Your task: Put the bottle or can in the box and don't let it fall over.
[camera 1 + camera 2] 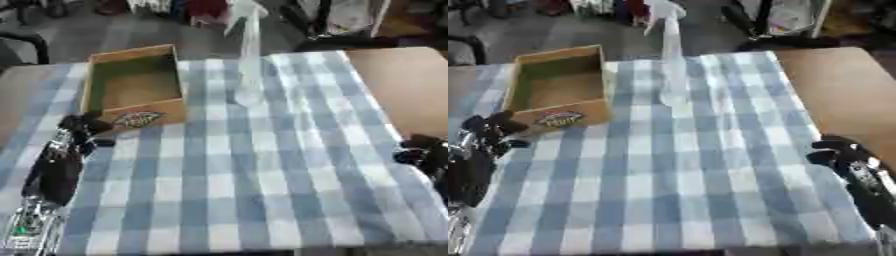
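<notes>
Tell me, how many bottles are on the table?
1. A tall clear bottle stands upright on the checked cloth, just right of the wooden box, near the table's far edge. Nothing shows inside the box, and no can is in sight.

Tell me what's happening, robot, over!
Left hand by the box, right hand at table edge, both empty. Clear bottle upright beyond box. Nothing blocking.

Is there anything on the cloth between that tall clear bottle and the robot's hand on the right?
Nothing: only bare checked cloth lies between the clear bottle and the right hand, clearest in the right eye view.
</notes>
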Controlling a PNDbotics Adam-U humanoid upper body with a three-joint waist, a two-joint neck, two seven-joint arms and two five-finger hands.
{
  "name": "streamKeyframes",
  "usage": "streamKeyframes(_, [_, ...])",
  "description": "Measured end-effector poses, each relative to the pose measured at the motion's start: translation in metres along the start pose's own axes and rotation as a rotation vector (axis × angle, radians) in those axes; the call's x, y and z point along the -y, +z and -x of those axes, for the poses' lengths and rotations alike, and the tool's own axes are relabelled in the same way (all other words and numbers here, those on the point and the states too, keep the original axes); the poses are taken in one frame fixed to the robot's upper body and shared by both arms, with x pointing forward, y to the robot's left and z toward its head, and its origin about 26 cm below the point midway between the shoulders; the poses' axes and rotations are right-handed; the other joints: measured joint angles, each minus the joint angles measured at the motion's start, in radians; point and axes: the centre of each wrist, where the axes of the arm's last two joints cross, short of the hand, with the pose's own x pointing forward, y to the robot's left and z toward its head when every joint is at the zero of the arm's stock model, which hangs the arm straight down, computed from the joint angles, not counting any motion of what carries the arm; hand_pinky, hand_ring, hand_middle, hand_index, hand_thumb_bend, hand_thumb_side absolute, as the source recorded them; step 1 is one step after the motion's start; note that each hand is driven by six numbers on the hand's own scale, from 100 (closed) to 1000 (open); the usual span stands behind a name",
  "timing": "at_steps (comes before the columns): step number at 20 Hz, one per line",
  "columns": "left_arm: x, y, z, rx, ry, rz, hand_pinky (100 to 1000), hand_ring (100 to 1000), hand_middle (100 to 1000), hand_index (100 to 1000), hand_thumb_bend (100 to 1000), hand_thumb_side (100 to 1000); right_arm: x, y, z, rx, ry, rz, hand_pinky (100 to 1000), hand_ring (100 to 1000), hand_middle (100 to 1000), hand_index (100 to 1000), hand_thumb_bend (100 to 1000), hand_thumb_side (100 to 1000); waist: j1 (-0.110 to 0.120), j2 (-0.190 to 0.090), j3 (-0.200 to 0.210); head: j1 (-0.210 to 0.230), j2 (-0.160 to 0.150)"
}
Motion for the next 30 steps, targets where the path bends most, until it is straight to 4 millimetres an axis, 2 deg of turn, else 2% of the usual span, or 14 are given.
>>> streamKeyframes(11, [0.0, 0.0, 0.0, 0.0, 0.0, 0.003, 687, 809, 646, 855, 156, 998, 0.0, 0.0, 0.0, 0.013, 0.028, -0.055, 795, 738, 755, 890, 100, 825, -0.002, 0.0, 0.0, 0.0, 0.0])
streamKeyframes(13, [0.0, 0.0, 0.0, 0.0, 0.0, 0.003, 688, 809, 646, 855, 157, 999, 0.004, -0.007, -0.003, 0.027, 0.038, -0.055, 792, 734, 749, 891, 100, 821, -0.004, -0.003, 0.004, -0.002, 0.0])
streamKeyframes(16, [0.0, 0.0, 0.0, -0.002, 0.001, 0.007, 688, 810, 646, 854, 157, 997, 0.026, -0.033, -0.017, 0.076, 0.108, -0.058, 799, 736, 751, 895, 100, 800, -0.012, -0.013, 0.016, -0.018, 0.0])
streamKeyframes(22, [0.003, -0.001, 0.0, -0.003, 0.005, 0.031, 687, 810, 645, 854, 157, 994, 0.097, -0.107, -0.069, 0.196, 0.382, -0.083, 817, 757, 775, 905, 100, 771, -0.024, -0.02, 0.051, -0.051, 0.0])
streamKeyframes(25, [0.005, -0.002, 0.0, -0.002, 0.011, 0.048, 687, 810, 645, 854, 156, 996, 0.124, -0.141, -0.086, 0.212, 0.478, -0.115, 821, 766, 783, 909, 100, 768, -0.028, -0.02, 0.072, -0.079, -0.001])
streamKeyframes(27, [0.008, -0.003, 0.0, 0.0, 0.015, 0.065, 687, 811, 646, 854, 157, 996, 0.136, -0.163, -0.093, 0.214, 0.514, -0.13, 828, 778, 795, 915, 100, 757, -0.027, -0.02, 0.093, -0.103, -0.002])
streamKeyframes(30, [0.011, -0.007, -0.002, 0.012, 0.02, 0.096, 687, 811, 646, 854, 156, 995, 0.144, -0.196, -0.103, 0.217, 0.55, -0.159, 845, 820, 819, 923, 100, 725, -0.027, -0.015, 0.128, -0.143, -0.003])
